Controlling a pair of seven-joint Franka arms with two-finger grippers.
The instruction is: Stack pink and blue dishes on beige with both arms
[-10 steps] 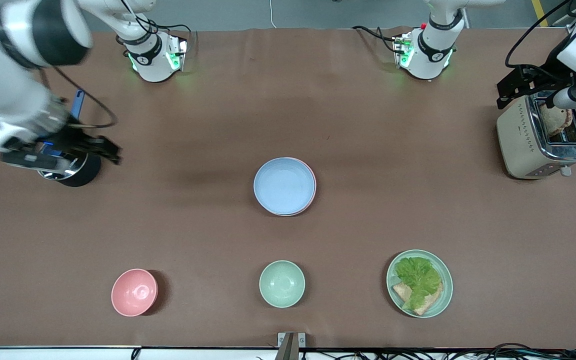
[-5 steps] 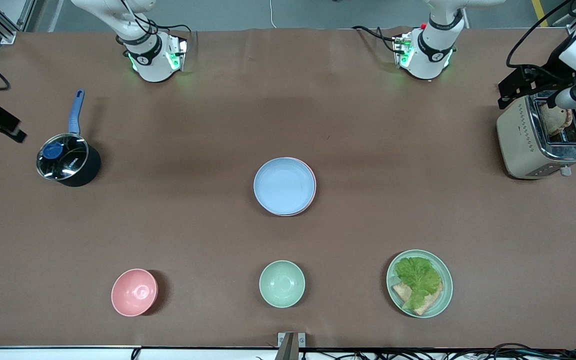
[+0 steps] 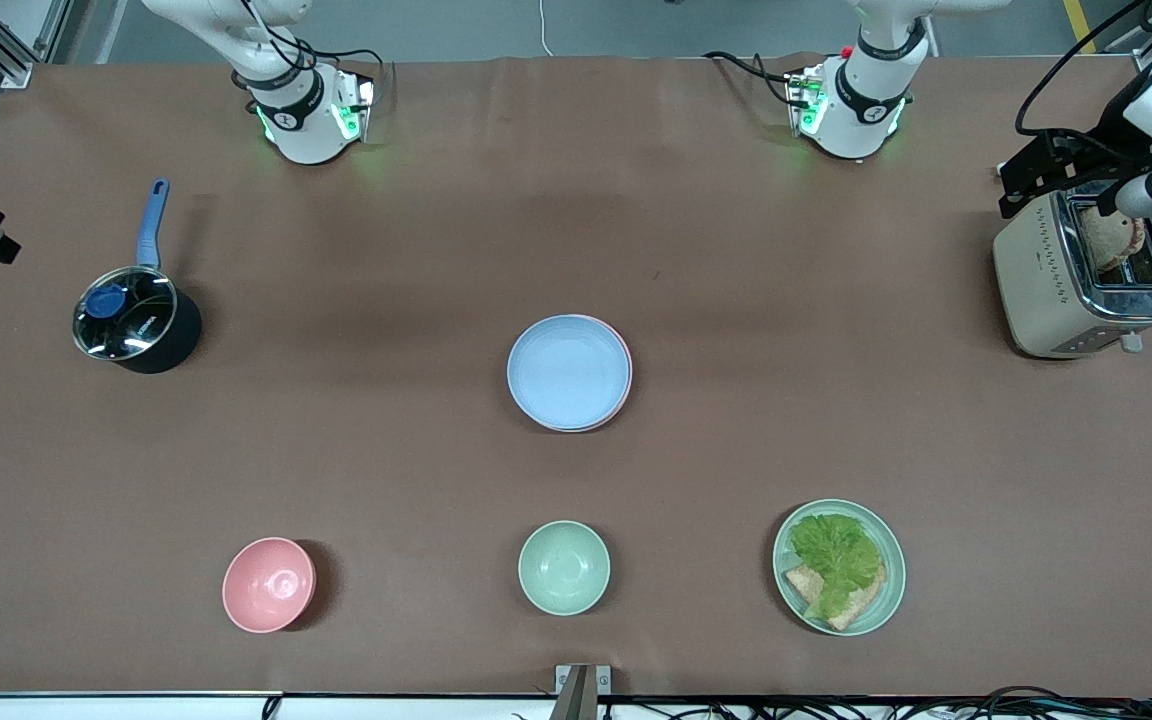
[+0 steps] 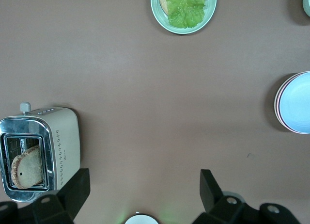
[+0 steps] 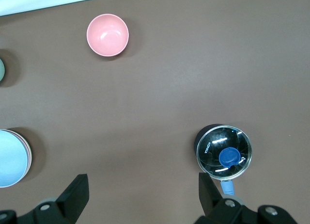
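Observation:
The blue plate [image 3: 569, 372] lies in the middle of the table on top of the pink plate [image 3: 627, 388], of which only a thin rim shows. No beige plate shows; whatever is under the stack is hidden. The blue plate [image 4: 296, 103] and the pink rim [image 4: 277, 102] also appear in the left wrist view, and the blue plate [image 5: 8, 158] in the right wrist view. My left gripper [image 4: 143, 191] hangs open and empty high over the toaster. My right gripper [image 5: 141, 195] is open and empty, high beside the pot at the right arm's end of the table.
A toaster [image 3: 1086, 280] holding bread stands at the left arm's end. A lidded black pot [image 3: 134, 325] with a blue handle stands at the right arm's end. Nearer the front camera sit a pink bowl [image 3: 269, 585], a mint bowl [image 3: 564, 567] and a mint plate [image 3: 839, 566] with lettuce and bread.
The right arm has swung up and away from over the pot to the table's edge, almost leaving the front view. The left arm and the plates have hardly moved.

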